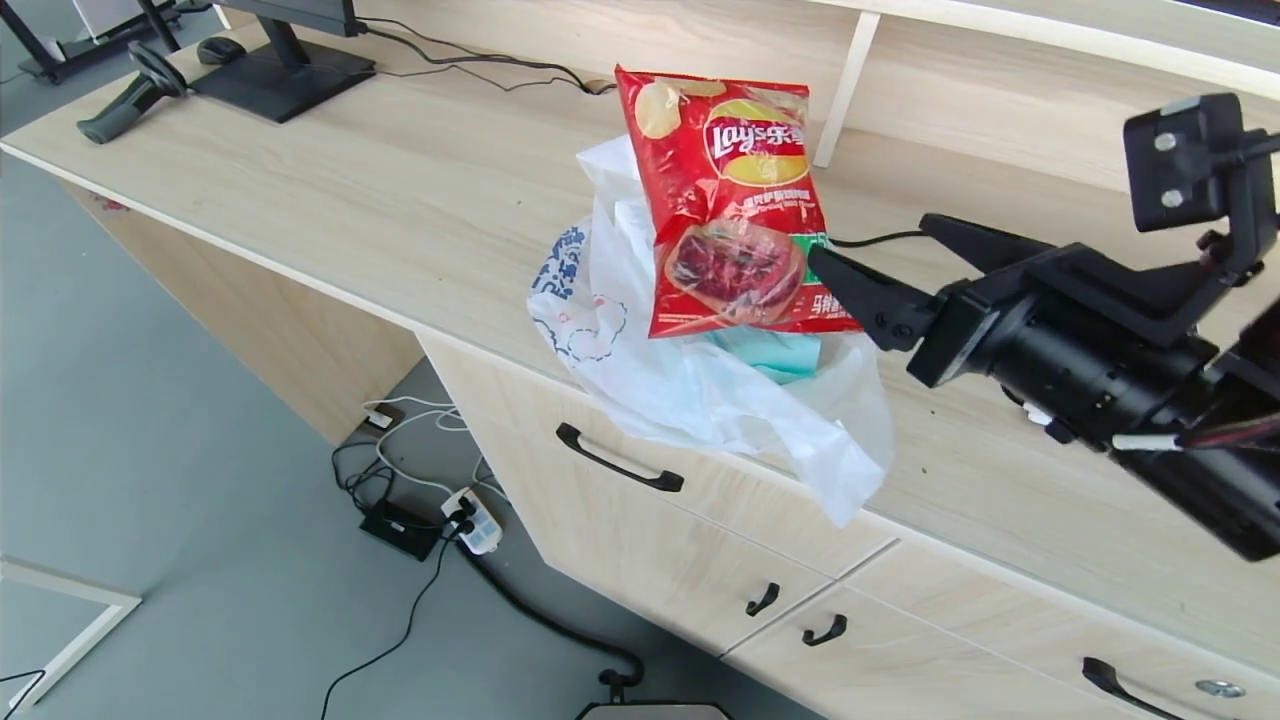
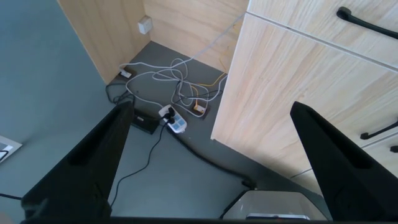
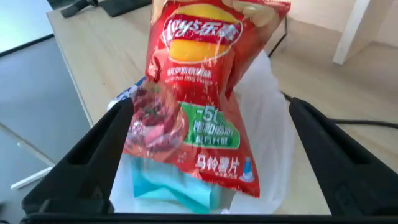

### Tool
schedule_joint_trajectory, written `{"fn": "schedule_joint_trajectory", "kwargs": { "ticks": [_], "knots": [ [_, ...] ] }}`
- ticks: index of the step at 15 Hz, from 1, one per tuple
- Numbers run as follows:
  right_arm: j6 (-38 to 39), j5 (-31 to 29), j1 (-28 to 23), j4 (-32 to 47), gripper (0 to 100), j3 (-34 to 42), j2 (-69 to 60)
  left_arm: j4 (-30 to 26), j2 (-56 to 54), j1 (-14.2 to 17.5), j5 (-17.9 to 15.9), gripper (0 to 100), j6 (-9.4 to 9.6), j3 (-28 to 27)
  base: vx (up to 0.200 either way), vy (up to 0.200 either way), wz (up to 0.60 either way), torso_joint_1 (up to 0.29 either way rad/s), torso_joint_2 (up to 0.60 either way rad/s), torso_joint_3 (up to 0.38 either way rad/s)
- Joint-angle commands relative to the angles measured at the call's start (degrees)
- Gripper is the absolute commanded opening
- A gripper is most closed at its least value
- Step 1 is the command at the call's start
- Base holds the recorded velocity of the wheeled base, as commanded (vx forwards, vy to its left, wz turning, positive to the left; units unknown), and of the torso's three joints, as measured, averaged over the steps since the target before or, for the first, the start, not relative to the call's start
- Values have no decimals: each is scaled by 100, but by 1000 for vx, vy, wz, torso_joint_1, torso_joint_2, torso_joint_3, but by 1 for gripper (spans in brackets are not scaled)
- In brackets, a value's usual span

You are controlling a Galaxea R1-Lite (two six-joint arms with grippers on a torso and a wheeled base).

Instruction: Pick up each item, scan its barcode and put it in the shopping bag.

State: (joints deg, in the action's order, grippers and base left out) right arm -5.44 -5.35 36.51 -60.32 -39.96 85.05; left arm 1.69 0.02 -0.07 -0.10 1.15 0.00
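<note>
R gripper (image 1: 870, 238) is over the worktop (image 1: 400, 200), just right of the shopping bag (image 1: 680, 400). Jaws wide apart, nothing clamped. In the R wrist view the chips bag (image 3: 193, 99) sits between the two fingers (image 3: 93, 155), w/ a gap only on the right. In the head view the near fingertip is right at the chips' lower right corner; can't tell if it touches.

Chips bag (image 1: 735, 200): red, upright, tilted a bit, bottom end down in the mouth of the white shopping bag. Teal box (image 1: 780, 355) is in the bag right under the chips, also seen in the R wrist view (image 3: 174, 190).

Shopping bag sits at the worktop's front edge, above the drawer handle (image 1: 620, 460), and part of the plastic hangs over the edge.

L gripper (image 2: 211, 107): jaws wide apart, empty, low beside the cabinet front, over the floor. Power strip (image 2: 174, 121) and loose cables are on the floor below it.

Handheld scanner (image 1: 130, 95) lies at the worktop's far left corner, next to the monitor stand (image 1: 280, 70), well apart from the shopping bag.
</note>
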Motion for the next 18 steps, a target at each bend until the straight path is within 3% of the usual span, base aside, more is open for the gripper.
{"fn": "schedule_joint_trajectory", "kwargs": {
  "ticks": [1, 4, 7, 9, 14, 18],
  "knots": [
    [-10, -27, 392, 152, 100, 1500, -1158, 6, 6, -1, 1, 100, 0, 0, 0, 0, 0, 0, 0, 0],
    [95, -27, 1306, 583, 100, 2520, -1281, -2, 6, -1, 10, 100, 8, 0, 0, 0, 0, 0, 0, 0],
    [394, 8, 1438, 679, 100, 3996, -1193, -2, 6, -1, 1, 100, 0, 0, 0, 0, 0, 0, 0, 0],
    [649, 25, 1438, 996, 100, 3970, -1193, -2, 6, -1, 1, 100, 0, 0, 0, 0, 0, 0, 0, 0],
    [755, 61, 1526, 3290, 100, 3996, -1887, 6, 6, -1, 10, 100, -9, 0, 0, 0, 0, 0, 0, 0],
    [746, 61, 1658, 4380, 100, 3996, -2441, -2, 6, -1, 1, 100, 0, 0, 0, 0, 0, 0, 0, 0]
  ]
}}
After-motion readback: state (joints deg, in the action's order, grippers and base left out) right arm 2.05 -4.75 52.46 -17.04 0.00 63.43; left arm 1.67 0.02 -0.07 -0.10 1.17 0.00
